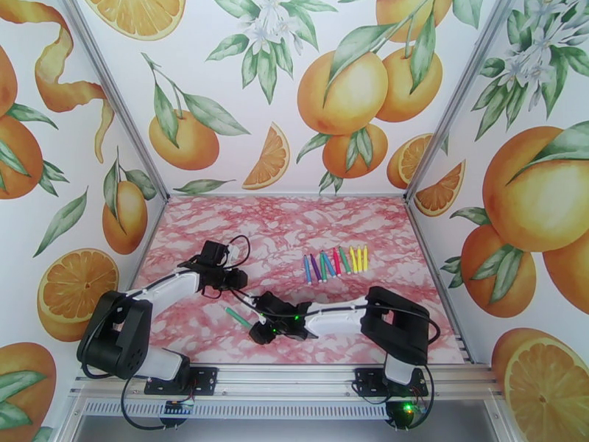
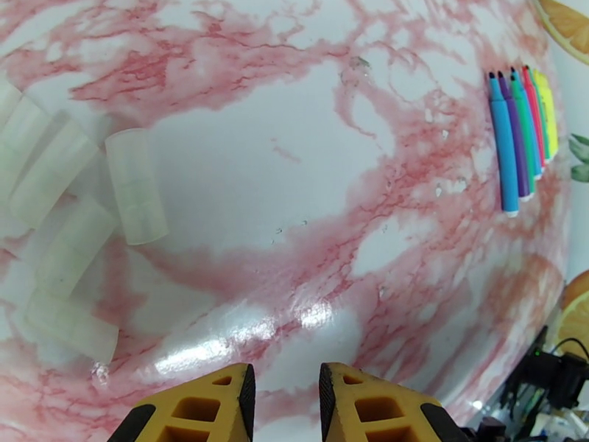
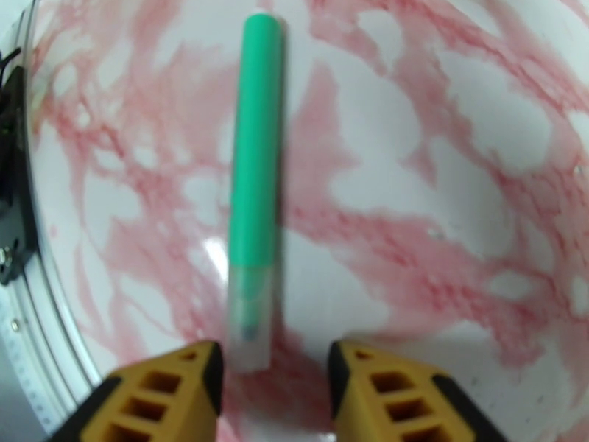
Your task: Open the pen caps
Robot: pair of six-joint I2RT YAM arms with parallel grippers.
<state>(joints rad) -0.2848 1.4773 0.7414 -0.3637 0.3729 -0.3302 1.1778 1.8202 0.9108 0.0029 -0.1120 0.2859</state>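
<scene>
The green pen's (image 3: 254, 141) clear cap (image 3: 249, 325) lay at 6 o'clock between the parted, empty fingers of the right gripper (image 3: 272, 392). A square pinch on it seemed best, with the left gripper (image 2: 286, 395), likewise parted and empty, steadying the barrel.

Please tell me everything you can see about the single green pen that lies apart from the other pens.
The green pen is a thin, smooth plastic cylinder with a rounded far end. Its clear cap is on, and the tip shows dimly through it. It lies flat on the pink marbled table, its capped end just before the open right gripper. Whether a finger touches the cap cannot be judged.
</scene>
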